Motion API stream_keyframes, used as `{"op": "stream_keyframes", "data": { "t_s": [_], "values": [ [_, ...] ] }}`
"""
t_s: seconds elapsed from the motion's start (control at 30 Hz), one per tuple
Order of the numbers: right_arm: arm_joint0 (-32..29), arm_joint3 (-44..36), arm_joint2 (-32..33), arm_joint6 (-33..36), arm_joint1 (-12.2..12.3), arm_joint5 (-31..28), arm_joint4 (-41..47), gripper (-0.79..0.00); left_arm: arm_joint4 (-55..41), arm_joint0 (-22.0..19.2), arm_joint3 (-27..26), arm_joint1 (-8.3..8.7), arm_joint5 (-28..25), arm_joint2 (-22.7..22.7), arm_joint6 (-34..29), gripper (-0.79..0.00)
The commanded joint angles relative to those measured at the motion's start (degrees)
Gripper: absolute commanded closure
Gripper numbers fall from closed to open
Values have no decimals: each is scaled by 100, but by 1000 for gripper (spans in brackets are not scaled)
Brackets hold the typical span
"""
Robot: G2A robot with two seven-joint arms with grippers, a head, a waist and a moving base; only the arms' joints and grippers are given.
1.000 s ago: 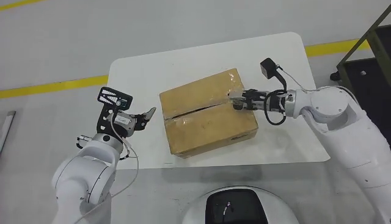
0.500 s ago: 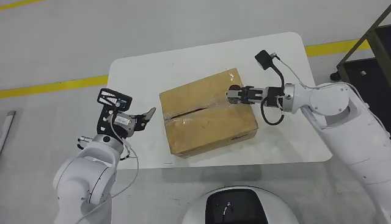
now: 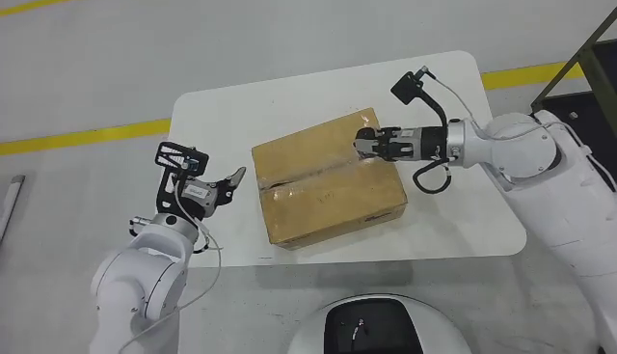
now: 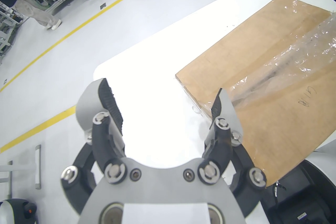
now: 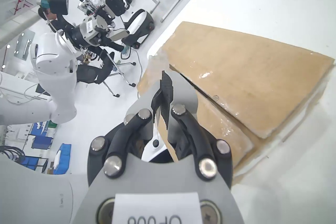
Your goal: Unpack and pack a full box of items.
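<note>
Where the box lies: the brown cardboard box (image 3: pixel 328 176), rectangular with its flaps closed, sits on the middle of the white rounded table (image 3: pixel 222 122), a little askew.
Tape: a clear tape strip (image 4: pixel 288 57), wrinkled and shiny, runs along the top seam.
Right gripper (image 3: pixel 363 148): it is over the box top at the seam's end. Its black ribbed fingers (image 5: pixel 165 93) are pressed together at a lifted tape end; whether tape is between them, I cannot tell.
Left gripper (image 3: pixel 231 180): it is beside the box's left side, above the table, fingers wide apart, holding nothing.
Change: compared with one second ago, the right gripper is slightly further in over the box top and its wrist is turned. The box and the left gripper are as before.
Room: a smooth pale grey floor (image 3: pixel 289 26) with a yellow line (image 3: pixel 77 140).
</note>
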Motion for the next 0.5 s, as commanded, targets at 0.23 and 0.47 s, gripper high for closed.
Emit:
{"op": "stream_keyframes", "data": {
  "t_s": [0.23,0.47],
  "values": [
    [73,354,-104,-332,-13,-234,-308,0,-116,-262,263,-1,-62,348,102,0],
    [76,558,-153,-515,-11,-409,-535,0,-123,-462,515,-1,-175,667,101,0]
  ]
}}
